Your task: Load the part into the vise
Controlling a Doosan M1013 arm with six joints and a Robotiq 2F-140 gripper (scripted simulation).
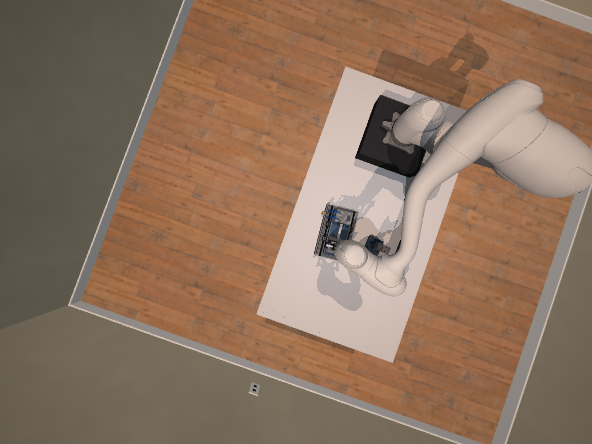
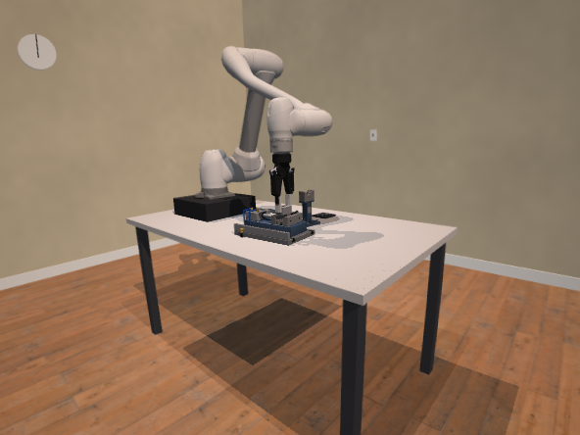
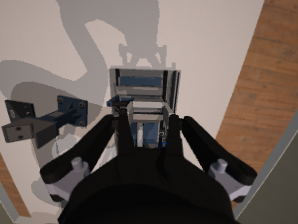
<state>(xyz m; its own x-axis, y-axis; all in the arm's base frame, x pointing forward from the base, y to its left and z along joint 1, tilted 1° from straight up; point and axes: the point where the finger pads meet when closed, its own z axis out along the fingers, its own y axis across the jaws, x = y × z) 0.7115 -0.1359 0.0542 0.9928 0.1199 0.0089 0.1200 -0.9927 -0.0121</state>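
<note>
My gripper (image 3: 148, 108) points straight down over the vise (image 2: 274, 225) and is shut on the part, a light grey block (image 3: 146, 109), held between the fingertips. In the wrist view the part hangs over the gap between the vise jaws, with the blue vise base (image 3: 145, 87) below it. In the exterior view the fingers (image 2: 282, 200) reach down to just above the jaws. The vise also shows in the overhead view (image 1: 336, 227), partly hidden by my wrist. I cannot tell whether the part touches the low bars or which way its slot faces.
The V-block on its blue post (image 2: 308, 198) stands beside the vise; it also shows at the left of the wrist view (image 3: 42, 122). The dark infeed plate (image 2: 324, 215) lies beyond it. The black robot base (image 2: 214, 205) sits at the table's far end.
</note>
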